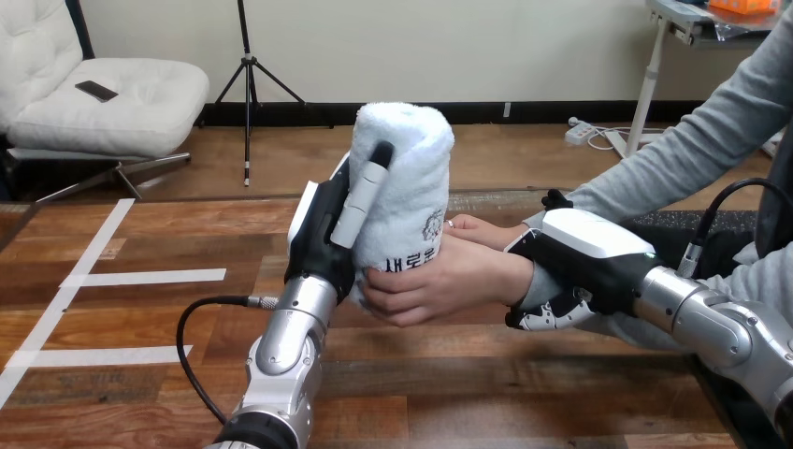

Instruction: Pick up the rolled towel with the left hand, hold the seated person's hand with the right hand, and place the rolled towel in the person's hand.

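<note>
Person's hand [449, 278] grips the fluffy rolled towel [411, 159] as left hand opens to let go; right hand [589, 248] clasps the wrist [520, 281].

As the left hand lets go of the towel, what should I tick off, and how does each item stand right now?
1. Left hand grips the towel: no, its fingers are opening to let go.
2. Person's hand is on the towel: ok, its fingers are wrapped round the lower end.
3. Right hand holds the person's wrist: ok, its fingers are curled beneath the wrist.
4. Towel is upright and rolled: ok.
5. Towel is off the table: ok, it is held above the table.
6. Person's grip can take the weight alone: cannot tell.
</note>
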`<state>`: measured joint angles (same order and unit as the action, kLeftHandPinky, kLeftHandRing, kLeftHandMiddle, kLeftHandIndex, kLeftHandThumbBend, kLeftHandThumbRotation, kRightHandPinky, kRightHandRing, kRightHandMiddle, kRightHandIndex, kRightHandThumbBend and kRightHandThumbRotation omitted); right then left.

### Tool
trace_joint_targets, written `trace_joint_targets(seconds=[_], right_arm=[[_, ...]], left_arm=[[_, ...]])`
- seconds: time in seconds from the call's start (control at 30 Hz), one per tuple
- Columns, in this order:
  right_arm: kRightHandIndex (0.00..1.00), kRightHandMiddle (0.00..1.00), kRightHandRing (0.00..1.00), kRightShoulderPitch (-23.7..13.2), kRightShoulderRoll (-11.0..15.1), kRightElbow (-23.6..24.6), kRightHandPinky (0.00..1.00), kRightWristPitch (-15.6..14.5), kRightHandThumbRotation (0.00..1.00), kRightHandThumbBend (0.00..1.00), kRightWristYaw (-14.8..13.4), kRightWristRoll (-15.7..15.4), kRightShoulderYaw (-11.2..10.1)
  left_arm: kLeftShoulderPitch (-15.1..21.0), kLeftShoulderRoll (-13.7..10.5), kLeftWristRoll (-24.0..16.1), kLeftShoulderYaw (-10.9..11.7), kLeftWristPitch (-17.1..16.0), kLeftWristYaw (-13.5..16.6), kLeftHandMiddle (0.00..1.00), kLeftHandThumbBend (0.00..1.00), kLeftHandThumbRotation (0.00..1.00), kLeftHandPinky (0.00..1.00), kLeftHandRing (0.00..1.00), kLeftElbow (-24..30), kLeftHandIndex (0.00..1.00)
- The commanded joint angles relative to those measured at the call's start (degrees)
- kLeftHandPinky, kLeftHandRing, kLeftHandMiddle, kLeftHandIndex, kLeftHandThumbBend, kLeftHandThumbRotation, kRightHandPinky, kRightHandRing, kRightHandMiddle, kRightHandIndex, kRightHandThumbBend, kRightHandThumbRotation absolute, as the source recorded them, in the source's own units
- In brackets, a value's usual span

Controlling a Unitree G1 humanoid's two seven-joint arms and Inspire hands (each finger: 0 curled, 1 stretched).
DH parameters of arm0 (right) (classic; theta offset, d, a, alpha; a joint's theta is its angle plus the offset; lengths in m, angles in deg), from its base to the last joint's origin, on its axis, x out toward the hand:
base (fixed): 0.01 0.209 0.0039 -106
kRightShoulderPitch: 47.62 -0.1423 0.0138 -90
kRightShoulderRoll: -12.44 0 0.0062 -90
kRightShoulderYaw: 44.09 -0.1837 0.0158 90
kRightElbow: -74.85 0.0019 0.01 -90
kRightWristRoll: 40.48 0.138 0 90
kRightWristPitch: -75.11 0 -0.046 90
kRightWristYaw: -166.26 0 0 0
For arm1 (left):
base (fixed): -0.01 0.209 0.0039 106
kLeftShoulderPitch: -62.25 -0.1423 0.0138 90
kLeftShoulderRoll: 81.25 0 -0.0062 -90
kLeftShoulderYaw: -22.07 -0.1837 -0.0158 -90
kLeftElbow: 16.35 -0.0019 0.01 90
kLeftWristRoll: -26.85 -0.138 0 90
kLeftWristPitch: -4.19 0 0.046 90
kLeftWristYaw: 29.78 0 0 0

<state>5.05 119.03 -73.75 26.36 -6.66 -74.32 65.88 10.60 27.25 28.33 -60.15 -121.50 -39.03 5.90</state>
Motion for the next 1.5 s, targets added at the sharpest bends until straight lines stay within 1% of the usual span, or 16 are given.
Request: trace_joint_targets(seconds=[0.0, 0.33, 0.43, 0.63, 0.73, 0.8, 0.83, 0.87, 0.97, 1.0, 1.03, 1.17, 1.3, 1.33, 1.47], right_arm=[[0.44, 0.4, 0.34, -3.7, -0.6, 2.9, 0.3, 0.9, 0.0, 0.49, 0.2, 1.4, -0.5], [0.44, 0.4, 0.34, -3.5, -0.5, 2.8, 0.3, 0.7, 0.0, 0.49, 0.7, 1.7, -0.6], [0.45, 0.4, 0.34, -3.4, -0.5, 3.2, 0.3, 0.1, 0.0, 0.48, 1.4, 2.0, -0.7], [0.45, 0.4, 0.35, -3.2, -0.4, 3.6, 0.31, -0.3, 0.0, 0.48, 1.8, 2.3, -0.8], [0.45, 0.41, 0.35, -3.1, -0.4, 3.8, 0.32, -0.7, 0.02, 0.48, 2.5, 2.7, -0.9], [0.45, 0.41, 0.35, -3.0, -0.6, 4.2, 0.32, -2.1, 0.02, 0.48, 4.3, 3.6, -1.2], [0.46, 0.42, 0.36, -3.0, -0.6, 4.3, 0.33, -2.5, 0.08, 0.49, 4.8, 3.9, -1.3], [0.46, 0.42, 0.37, -3.0, -0.6, 4.6, 0.33, -3.4, 0.1, 0.49, 6.2, 4.6, -1.5], [0.49, 0.45, 0.4, -2.8, -0.5, 5.7, 0.35, -5.3, 0.21, 0.54, 8.4, 5.4, -1.5], [0.5, 0.47, 0.42, -2.7, -0.4, 6.2, 0.36, -5.9, 0.26, 0.58, 8.8, 5.4, -1.5], [0.53, 0.5, 0.45, -2.6, -0.3, 6.6, 0.39, -6.3, 0.33, 0.63, 9.1, 5.4, -1.4], [0.57, 0.55, 0.5, -2.3, 0.1, 7.6, 0.43, -6.8, 0.43, 0.74, 9.7, 5.4, -1.2], [0.63, 0.6, 0.57, -2.2, 0.4, 8.2, 0.5, -7.3, 0.51, 0.87, 10.7, 5.3, -1.0], [0.65, 0.63, 0.6, -2.2, 0.4, 8.4, 0.53, -7.4, 0.54, 0.91, 10.9, 5.4, -1.0], [0.7, 0.67, 0.66, -2.2, 0.7, 8.9, 0.59, -8.1, 0.6, 0.97, 12.3, 5.4, -0.8]], left_arm=[[-0.1, 0.6, 0.6, -0.9, -1.0, -1.9, 0.95, 1.0, 1.0, 1.0, 0.95, 5.0, 0.92], [-3.6, 0.5, 2.3, -0.9, -1.6, -3.3, 0.95, 1.0, 1.0, 1.0, 0.96, 10.3, 0.92], [-5.0, 0.5, 2.5, -1.1, -1.8, -3.7, 0.95, 1.0, 1.0, 1.0, 0.97, 12.8, 0.93], [-8.2, -0.3, 2.3, -2.0, -2.1, -5.0, 0.98, 1.0, 1.0, 1.0, 0.99, 17.7, 0.96], [-9.9, -0.6, 2.4, -2.2, -1.8, -5.8, 0.99, 1.0, 0.98, 1.0, 0.99, 20.5, 0.98], [-11.2, -0.7, 2.9, -2.3, -1.3, -6.4, 0.99, 1.0, 0.98, 1.0, 1.0, 22.8, 0.99], [-11.6, -0.7, 3.1, -2.3, -1.0, -6.6, 1.0, 1.0, 0.97, 1.0, 1.0, 23.5, 0.99], [-12.4, -0.8, 3.5, -2.3, -0.7, -7.0, 1.0, 1.0, 0.97, 1.0, 1.0, 24.7, 0.99], [-13.9, -0.9, 4.2, -2.3, -0.1, -7.8, 1.0, 1.0, 0.96, 1.0, 1.0, 27.4, 1.0], [-14.4, -1.0, 4.4, -2.3, 0.1, -8.1, 1.0, 1.0, 0.96, 1.0, 1.0, 28.2, 1.0], [-14.7, -1.0, 4.5, -2.3, 0.3, -8.2, 1.0, 1.0, 0.96, 1.0, 1.0, 28.8, 1.0], [-16.7, -1.3, 5.2, -2.3, 0.7, -9.2, 1.0, 1.0, 0.96, 1.0, 1.0, 32.1, 1.0], [-18.3, -1.6, 5.7, -2.1, 1.2, -9.7, 1.0, 1.0, 0.96, 1.0, 1.0, 34.4, 1.0], [-18.6, -1.6, 5.8, -2.1, 1.4, -9.8, 1.0, 1.0, 0.96, 1.0, 1.0, 34.8, 1.0], [-20.2, -1.8, 5.6, -2.2, 1.8, -9.6, 1.0, 1.0, 0.96, 1.0, 1.0, 37.5, 1.0]])
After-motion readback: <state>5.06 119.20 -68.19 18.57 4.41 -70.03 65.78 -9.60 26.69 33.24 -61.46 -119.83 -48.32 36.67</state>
